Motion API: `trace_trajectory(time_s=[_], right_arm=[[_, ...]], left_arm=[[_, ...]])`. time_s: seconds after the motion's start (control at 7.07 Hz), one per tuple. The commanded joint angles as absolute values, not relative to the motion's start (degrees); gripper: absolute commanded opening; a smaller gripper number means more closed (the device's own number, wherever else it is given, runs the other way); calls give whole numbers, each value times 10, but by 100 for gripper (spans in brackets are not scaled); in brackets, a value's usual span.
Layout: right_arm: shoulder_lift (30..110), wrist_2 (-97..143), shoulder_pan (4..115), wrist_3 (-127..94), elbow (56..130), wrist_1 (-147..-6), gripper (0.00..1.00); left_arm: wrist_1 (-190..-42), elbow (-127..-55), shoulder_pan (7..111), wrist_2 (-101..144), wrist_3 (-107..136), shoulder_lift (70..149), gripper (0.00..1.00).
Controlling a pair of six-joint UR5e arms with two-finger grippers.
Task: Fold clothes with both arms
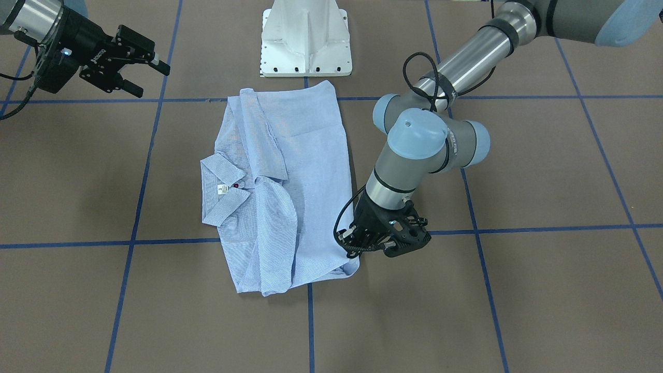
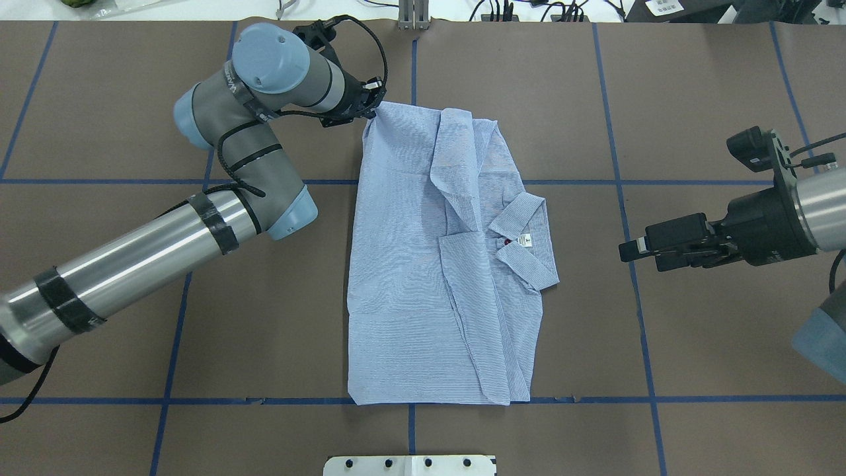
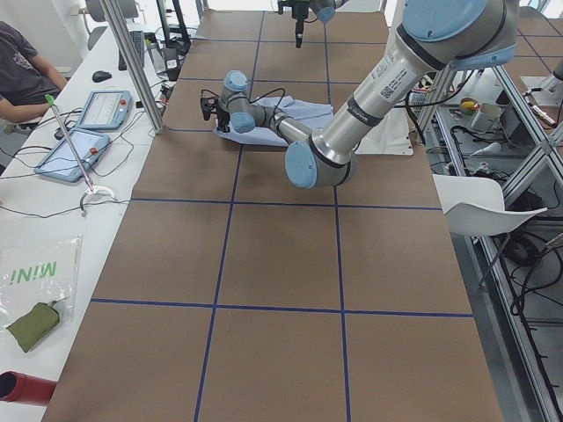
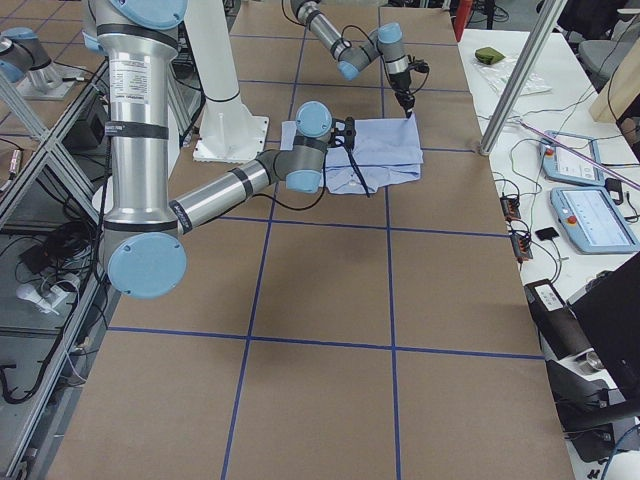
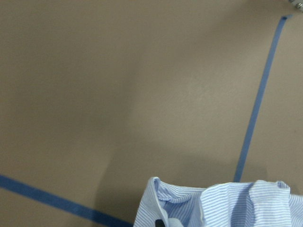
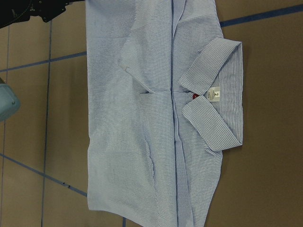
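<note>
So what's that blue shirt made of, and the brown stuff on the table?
The shirt looks like thin woven cotton or a blend, matte: fine stripes, soft creases, limp folds. The table cover looks like matte brown paper or card: flat, no shine, small tears along seams. The blue lines seem stuck-on tape.

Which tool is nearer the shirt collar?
Right. The right tool hovers beside the collar, off the shirt; the left tool is at a corner of the opposite edge.

Blue-taped brown table, white pedestal
</note>
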State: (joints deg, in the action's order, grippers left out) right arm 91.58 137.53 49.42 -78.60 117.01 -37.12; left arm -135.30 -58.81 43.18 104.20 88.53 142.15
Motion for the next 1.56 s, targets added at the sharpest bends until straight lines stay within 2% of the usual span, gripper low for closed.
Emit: trace_trajectory(time_s=[0.0, 0.14, 0.42, 0.57, 0.71, 1.13, 1.42], right_arm=[[916, 1373, 496, -786, 1169, -372, 100], [915, 1370, 499, -786, 1167, -372, 100], [912, 1366, 503, -782, 1162, -374, 100], [906, 1352, 504, -780, 1153, -374, 100], [881, 1343, 502, -779, 1144, -402, 100], [747, 1256, 453, -723, 1143, -637, 100], [646, 1151, 392, -650, 1141, -837, 100]], left_arm=[[-1401, -533, 433, 1005, 863, 1441, 0], [-1421, -517, 433, 996, 849, 1441, 0], [-1423, -521, 438, 996, 823, 1440, 100], [-1419, -533, 449, 1001, 803, 1437, 100], [-1418, -573, 460, 1023, 788, 1401, 100], [-1414, -749, 511, 1130, 754, 1229, 100], [-1399, -815, 518, 1145, 716, 1164, 100]])
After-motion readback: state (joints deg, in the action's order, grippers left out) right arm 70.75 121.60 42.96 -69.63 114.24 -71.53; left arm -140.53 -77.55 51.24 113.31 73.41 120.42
